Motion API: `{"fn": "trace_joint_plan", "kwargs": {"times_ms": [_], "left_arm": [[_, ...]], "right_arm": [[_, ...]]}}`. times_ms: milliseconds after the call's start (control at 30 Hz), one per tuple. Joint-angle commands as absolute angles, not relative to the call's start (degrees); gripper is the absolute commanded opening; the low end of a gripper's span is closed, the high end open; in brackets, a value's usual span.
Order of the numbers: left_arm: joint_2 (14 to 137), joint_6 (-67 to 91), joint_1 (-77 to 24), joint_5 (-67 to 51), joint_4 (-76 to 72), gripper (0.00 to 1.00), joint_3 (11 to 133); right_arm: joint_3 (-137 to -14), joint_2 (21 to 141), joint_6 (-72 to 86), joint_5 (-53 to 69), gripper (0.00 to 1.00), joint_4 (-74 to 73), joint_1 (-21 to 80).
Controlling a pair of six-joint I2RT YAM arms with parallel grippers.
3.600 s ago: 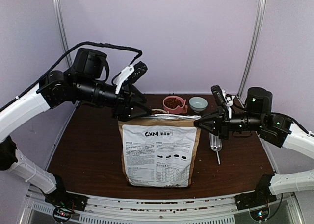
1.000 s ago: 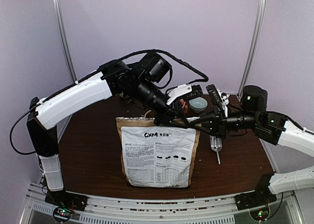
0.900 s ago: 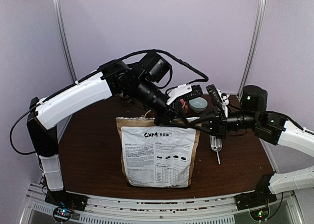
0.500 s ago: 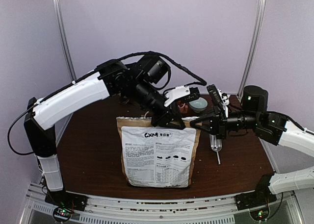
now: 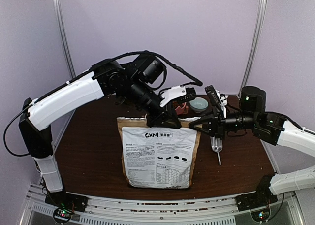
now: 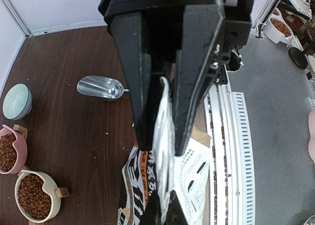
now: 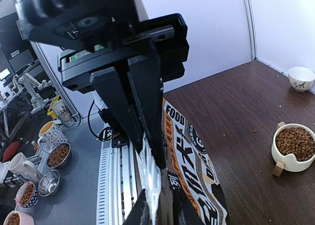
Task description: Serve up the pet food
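The printed bag (image 5: pixel 160 156) stands upright mid-table, its foil top edge pressed flat. My left gripper (image 5: pixel 165 120) reaches down onto the middle of that edge and is shut on the foil strip (image 6: pixel 162 136). My right gripper (image 5: pixel 193 125) comes in from the right and is slightly open around the same strip at the bag's right corner (image 7: pixel 149 153). In each wrist view the other gripper's fingers show large at the top, on the strip. Pet food (image 6: pixel 32 196) fills a cream bowl (image 6: pixel 49 211) and a pink bowl (image 6: pixel 17 136); the cream bowl's rim (image 7: pixel 275 145) also shows in the right wrist view.
A silver scoop (image 5: pixel 216 145) lies right of the bag, also seen as the scoop (image 6: pixel 101 87) in the left wrist view. An empty teal bowl (image 5: pixel 199 104) sits behind the bag beside the pink bowl. A small white bowl (image 7: pixel 300 77) stands near the wall.
My left gripper has moved rightward along the bag's top edge, toward the right gripper. The right gripper stays at the right corner.
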State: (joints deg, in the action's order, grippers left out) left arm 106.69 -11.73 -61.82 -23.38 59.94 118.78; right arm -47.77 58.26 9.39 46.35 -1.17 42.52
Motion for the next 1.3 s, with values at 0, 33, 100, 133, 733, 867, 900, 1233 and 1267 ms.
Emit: {"fn": "trace_joint_plan", "kwargs": {"times_ms": [0,33,100,133,733,867,900,1233,1267], "left_arm": [[105.1,-11.9,-61.5,-25.3,57.4,0.00,118.9],[105.1,-11.9,-61.5,-25.4,57.4,0.00,118.9],[105.2,-11.9,-61.5,-25.6,57.4,0.00,118.9],[105.2,-11.9,-61.5,-25.7,57.4,0.00,118.8],[100.4,-12.2,-59.5,-22.3,58.3,0.13,114.1],[100.5,-12.3,-59.5,-22.8,58.3,0.00,114.0],[100.5,-12.4,-59.5,-22.8,58.4,0.00,114.2],[104.4,-12.0,-59.6,-25.9,58.3,0.23,118.0],[105.0,-12.0,-59.7,-26.2,58.3,0.24,118.6]], "right_arm": [[-50.5,60.2,9.6,47.2,0.20,1.6,43.4],[-50.7,60.7,9.6,47.3,0.20,1.9,43.6],[-51.0,61.3,10.0,47.5,0.21,2.8,43.8],[-51.2,61.6,10.2,47.7,0.22,3.3,43.8],[-51.9,60.6,8.5,46.0,0.00,1.8,43.9],[-52.0,61.0,8.8,46.1,0.00,2.4,43.9],[-52.1,61.1,8.8,46.1,0.00,2.4,43.9],[-52.1,61.2,9.6,47.0,0.00,3.3,43.9],[-52.0,61.2,9.7,47.0,0.00,3.3,43.9]]}}
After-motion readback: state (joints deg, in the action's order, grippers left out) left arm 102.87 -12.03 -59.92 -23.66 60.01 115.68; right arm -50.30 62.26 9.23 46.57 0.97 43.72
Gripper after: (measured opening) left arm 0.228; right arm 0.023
